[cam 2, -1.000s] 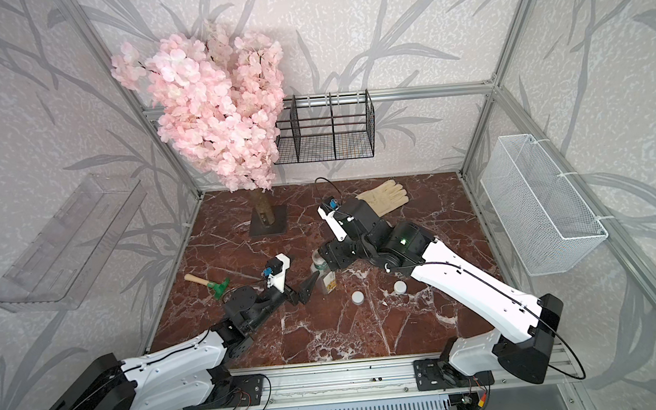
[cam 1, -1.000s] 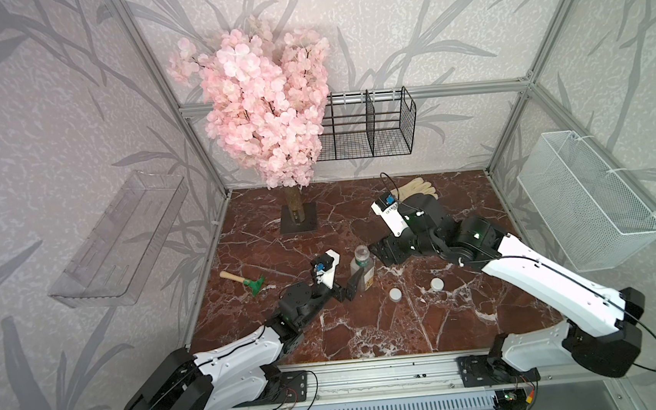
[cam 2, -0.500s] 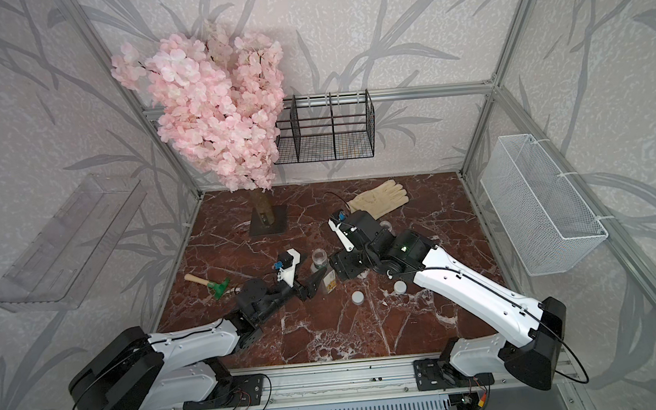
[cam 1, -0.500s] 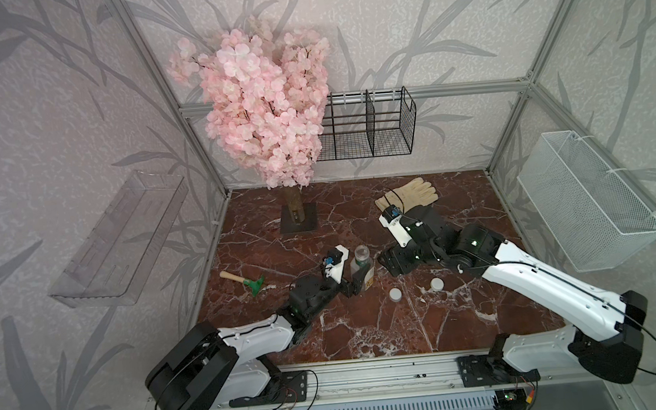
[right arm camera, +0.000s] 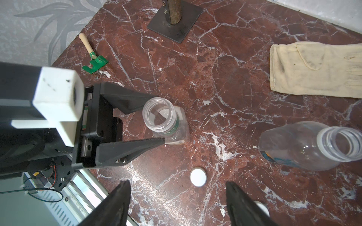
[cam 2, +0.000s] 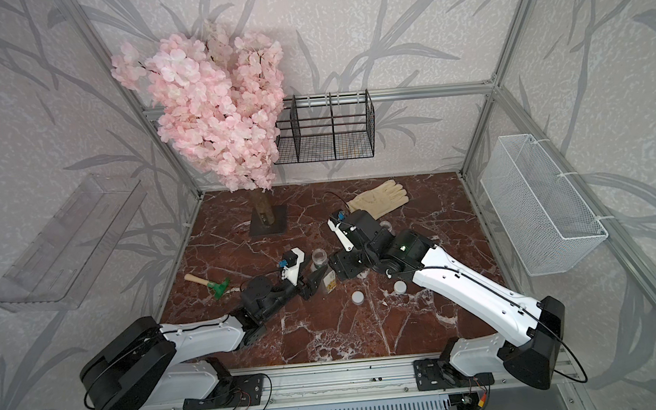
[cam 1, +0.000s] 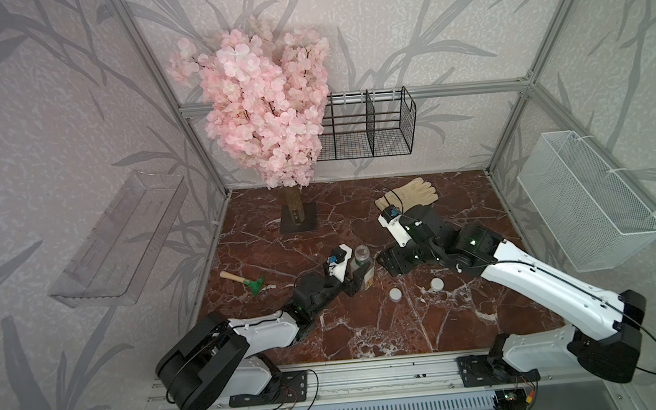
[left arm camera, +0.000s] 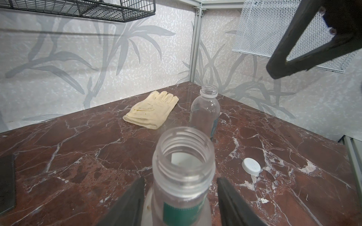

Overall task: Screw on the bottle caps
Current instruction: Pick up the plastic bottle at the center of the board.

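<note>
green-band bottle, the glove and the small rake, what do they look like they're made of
Green-band bottle: clear thin plastic, glossy; the table shows through its wall.
Glove: cream leather or heavy cloth, matte, with seams and dark smudges.
Small rake: pale handle looks wooden; green head could be painted metal or plastic.

Clear plastic bottle with green neck band [cam 1: 362, 265]: upright, mid-table, between the fingers of the left gripper [cam 1: 360, 278]. To its right, nearer the front: white round plastic screw cap [cam 1: 396, 294], then second white cap [cam 1: 437, 284]. Behind it to the right: rounder clear plastic bottle with blue label [left arm camera: 205, 111], upright. Cream fabric glove [cam 1: 409, 193] lies beyond that. Green plastic rake with wooden handle [cam 1: 244, 280] lies to the left.
</note>
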Robot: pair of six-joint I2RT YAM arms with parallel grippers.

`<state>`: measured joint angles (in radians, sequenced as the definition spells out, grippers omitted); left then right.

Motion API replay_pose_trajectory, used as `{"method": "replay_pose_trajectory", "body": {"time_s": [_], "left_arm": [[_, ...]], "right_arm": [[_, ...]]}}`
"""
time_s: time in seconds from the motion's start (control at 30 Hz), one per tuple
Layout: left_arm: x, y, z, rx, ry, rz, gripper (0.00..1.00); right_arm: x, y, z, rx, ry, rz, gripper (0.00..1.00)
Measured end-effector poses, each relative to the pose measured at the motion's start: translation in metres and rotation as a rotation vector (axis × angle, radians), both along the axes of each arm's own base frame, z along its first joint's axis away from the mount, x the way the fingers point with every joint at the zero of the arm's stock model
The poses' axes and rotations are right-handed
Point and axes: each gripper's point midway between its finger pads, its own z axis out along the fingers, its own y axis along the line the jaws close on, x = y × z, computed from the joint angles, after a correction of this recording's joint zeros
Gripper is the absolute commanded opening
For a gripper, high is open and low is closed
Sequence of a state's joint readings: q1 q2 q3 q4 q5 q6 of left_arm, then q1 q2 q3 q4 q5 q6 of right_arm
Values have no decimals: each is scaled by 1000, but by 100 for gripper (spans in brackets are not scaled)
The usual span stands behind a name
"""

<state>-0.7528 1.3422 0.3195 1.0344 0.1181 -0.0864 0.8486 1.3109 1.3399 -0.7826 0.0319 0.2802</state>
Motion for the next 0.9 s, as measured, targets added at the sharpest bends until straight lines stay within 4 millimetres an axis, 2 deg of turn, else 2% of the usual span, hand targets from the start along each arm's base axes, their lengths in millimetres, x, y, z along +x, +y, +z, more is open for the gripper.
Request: {"method": "replay_pose_trajectory", "body": {"time_s": [0.2, 0.43, 0.63, 0.9], "left_arm": [[1, -2, 3, -7, -8, -7, 55], [3, -4, -5, 9, 1, -7, 54], [6, -7, -2, 2, -8, -8, 60], [8, -11, 0, -1, -11, -15, 50]], "right_arm": [[0, 2, -4, -6, 12, 4, 79], [2, 2, -6, -9, 15, 1, 79], [2, 2, -8, -13, 19, 1, 79], [2, 3, -9, -15, 24, 3, 79]]}}
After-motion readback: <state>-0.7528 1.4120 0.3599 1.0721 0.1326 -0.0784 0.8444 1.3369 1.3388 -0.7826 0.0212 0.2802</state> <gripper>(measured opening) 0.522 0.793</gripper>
